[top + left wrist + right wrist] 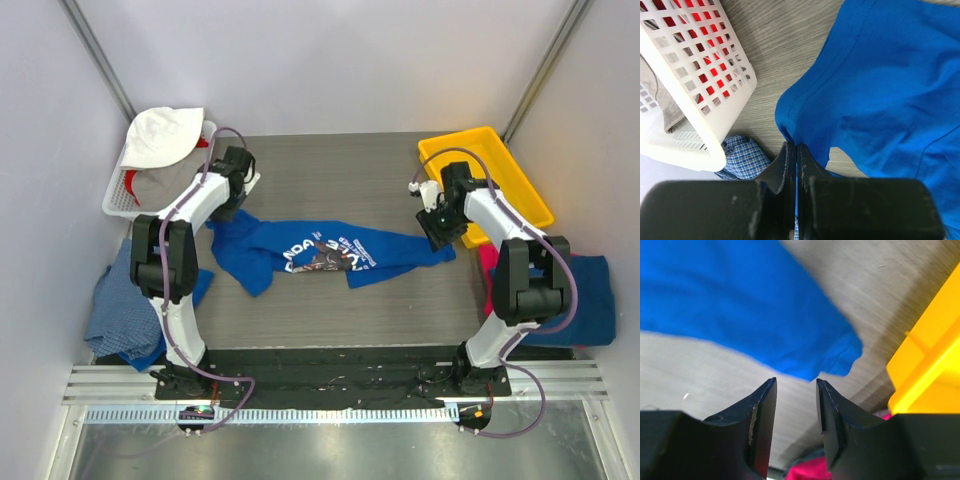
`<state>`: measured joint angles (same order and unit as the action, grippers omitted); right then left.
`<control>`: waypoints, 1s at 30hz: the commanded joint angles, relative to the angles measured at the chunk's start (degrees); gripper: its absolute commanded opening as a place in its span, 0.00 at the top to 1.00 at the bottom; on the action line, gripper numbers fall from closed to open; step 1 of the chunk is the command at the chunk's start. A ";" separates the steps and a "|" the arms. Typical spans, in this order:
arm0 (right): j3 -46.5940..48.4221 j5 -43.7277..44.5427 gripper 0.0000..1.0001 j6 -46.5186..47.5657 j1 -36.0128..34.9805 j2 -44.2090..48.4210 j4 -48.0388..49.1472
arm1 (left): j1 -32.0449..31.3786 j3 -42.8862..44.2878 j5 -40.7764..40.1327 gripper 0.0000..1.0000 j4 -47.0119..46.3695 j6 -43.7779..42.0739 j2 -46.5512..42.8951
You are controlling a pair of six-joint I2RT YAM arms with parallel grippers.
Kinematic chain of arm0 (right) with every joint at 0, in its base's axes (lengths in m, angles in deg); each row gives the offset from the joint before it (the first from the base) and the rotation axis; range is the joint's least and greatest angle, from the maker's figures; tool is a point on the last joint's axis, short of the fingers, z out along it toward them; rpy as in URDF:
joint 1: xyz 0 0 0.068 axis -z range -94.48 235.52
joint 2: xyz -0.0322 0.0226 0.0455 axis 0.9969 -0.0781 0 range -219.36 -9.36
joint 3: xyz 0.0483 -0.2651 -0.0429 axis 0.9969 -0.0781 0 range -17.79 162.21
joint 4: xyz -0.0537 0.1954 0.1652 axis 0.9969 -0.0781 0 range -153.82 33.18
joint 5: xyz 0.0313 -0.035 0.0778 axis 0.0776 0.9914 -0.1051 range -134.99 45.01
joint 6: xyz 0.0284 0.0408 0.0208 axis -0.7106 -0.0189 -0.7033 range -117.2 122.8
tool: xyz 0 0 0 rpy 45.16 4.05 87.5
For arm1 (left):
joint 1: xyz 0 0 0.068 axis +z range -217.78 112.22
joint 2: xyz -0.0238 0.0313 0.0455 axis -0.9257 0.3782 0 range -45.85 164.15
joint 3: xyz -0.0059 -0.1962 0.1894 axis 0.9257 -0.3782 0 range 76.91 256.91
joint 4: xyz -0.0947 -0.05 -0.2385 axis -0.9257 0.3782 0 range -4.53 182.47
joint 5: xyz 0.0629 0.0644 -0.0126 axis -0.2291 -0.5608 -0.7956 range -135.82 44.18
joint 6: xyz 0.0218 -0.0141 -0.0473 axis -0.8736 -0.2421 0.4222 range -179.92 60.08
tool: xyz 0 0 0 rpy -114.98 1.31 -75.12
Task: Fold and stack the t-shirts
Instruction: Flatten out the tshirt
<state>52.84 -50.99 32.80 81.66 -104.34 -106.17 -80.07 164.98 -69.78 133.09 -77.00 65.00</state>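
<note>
Grey table [340, 170], royal blue t-shirt [255, 250], white basket [690, 150], yellow tray [505, 175]

Chest print [322, 255] creased, lettering partly readable, pink cloth [486, 290] mostly behind right arm [520, 280], perhaps a shirt

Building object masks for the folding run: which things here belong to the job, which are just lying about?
Job: printed royal blue t-shirt, its edge pinched by the shut left pincer; open right pincer by its corner; magenta cloth and blue cloth beside the right arm, likely shirts.
Lying about: white basket; yellow bin; checked cloth at left.
</note>
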 commanded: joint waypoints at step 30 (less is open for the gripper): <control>5.04 1.52 0.65 -1.17 5.79 -12.51 8.30 | -0.36 -2.82 -1.08 1.00 -1.30 -0.23 -2.21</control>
<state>57.43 -48.83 31.11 87.41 -116.75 -98.82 -80.20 162.27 -70.04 132.50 -76.87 65.00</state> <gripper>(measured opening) 0.375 0.021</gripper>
